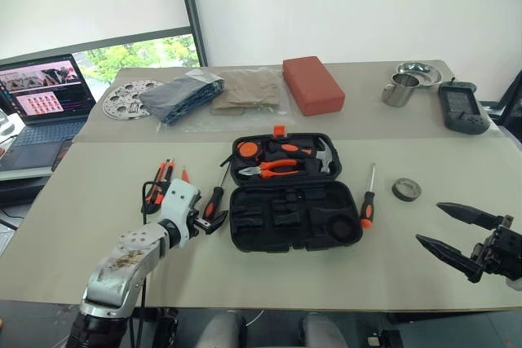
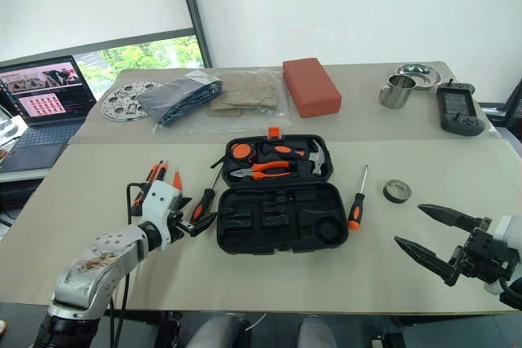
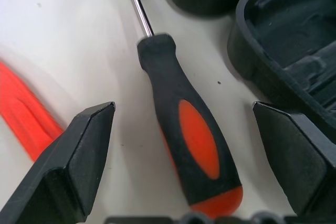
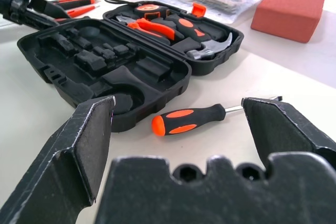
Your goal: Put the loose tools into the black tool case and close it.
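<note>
Jaws of left gripper spread wide, straddling handle of near screwdriver, nothing gripped. Right gripper jaws also apart, empty, near desk's front right corner. Black tool case lies open mid-desk; second screwdriver just right of it. Handle looks rigid, light, rubbery: likely best pinched mid-handle; steel shaft would slip.

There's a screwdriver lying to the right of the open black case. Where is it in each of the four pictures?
Left eye view: the right screwdriver lies just right of the black tool case.
Right eye view: same spot, beside the case's right edge.
Left wrist view: not this one; the screwdriver between the left hand's fingers is a different one.
Right wrist view: it lies at between the right hand's fingers.
Shared landmark: the open case.
</note>
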You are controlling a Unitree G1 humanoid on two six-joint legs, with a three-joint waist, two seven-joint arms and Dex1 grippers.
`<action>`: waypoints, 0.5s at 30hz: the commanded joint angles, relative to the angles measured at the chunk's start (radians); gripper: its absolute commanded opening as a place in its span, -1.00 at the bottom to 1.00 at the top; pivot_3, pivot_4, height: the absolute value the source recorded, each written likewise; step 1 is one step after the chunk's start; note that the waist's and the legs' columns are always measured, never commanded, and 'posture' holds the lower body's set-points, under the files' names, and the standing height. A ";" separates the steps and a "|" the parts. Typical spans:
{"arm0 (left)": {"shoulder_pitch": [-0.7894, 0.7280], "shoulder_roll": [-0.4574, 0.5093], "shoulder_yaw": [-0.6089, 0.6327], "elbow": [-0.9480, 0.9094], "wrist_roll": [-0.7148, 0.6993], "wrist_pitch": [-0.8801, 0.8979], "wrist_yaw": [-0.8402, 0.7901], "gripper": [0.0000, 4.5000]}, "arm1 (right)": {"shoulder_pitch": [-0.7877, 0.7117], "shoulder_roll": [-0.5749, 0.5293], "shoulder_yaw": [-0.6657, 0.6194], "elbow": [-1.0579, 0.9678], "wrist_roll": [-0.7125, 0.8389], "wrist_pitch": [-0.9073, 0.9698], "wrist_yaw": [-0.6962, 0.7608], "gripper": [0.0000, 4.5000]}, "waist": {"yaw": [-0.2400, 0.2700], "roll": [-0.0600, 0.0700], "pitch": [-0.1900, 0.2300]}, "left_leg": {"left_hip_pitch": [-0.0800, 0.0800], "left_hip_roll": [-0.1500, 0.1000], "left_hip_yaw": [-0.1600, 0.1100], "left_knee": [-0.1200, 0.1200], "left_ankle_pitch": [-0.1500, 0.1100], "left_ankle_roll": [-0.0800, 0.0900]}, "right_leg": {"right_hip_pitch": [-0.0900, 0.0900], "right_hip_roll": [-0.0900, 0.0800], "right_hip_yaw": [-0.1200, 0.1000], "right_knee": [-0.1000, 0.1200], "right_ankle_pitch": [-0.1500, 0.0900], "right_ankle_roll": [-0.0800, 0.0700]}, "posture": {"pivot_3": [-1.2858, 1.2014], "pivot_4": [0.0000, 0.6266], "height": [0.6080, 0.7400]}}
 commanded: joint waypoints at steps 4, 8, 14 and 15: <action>-0.022 0.000 -0.053 -0.032 0.040 0.085 0.031 0.66 | -0.014 -0.008 -0.040 -0.033 0.029 0.009 0.003 1.00 | 0.001 0.000 0.000 | 0.001 0.000 0.000 0.000 0.000 0.000 | 0.000 0.000 0.000 0.000 0.000 0.000 | 0.03 -0.52 0.49; -0.025 -0.022 -0.039 -0.043 0.035 0.124 0.057 0.10 | -0.017 -0.011 -0.044 -0.036 0.035 0.016 0.004 1.00 | 0.001 0.000 0.000 | 0.001 0.000 0.000 0.000 0.000 0.000 | 0.001 0.000 0.000 0.000 0.000 0.000 | 0.03 -0.52 0.49; -0.058 -0.018 0.044 -0.105 0.010 0.289 0.105 -0.56 | -0.006 -0.026 -0.041 -0.039 0.039 0.021 0.055 1.00 | 0.001 0.000 0.000 | 0.000 0.000 0.000 0.000 0.000 0.000 | 0.001 0.000 0.000 0.001 0.000 0.000 | 0.03 -0.52 0.49; -0.063 -0.016 0.053 -0.116 0.004 0.302 0.103 -0.56 | -0.007 -0.031 -0.039 -0.038 0.042 0.022 0.073 1.00 | 0.000 0.000 0.000 | 0.001 0.000 0.000 0.000 0.000 0.000 | 0.001 0.000 0.000 0.001 0.000 0.000 | 0.03 -0.52 0.49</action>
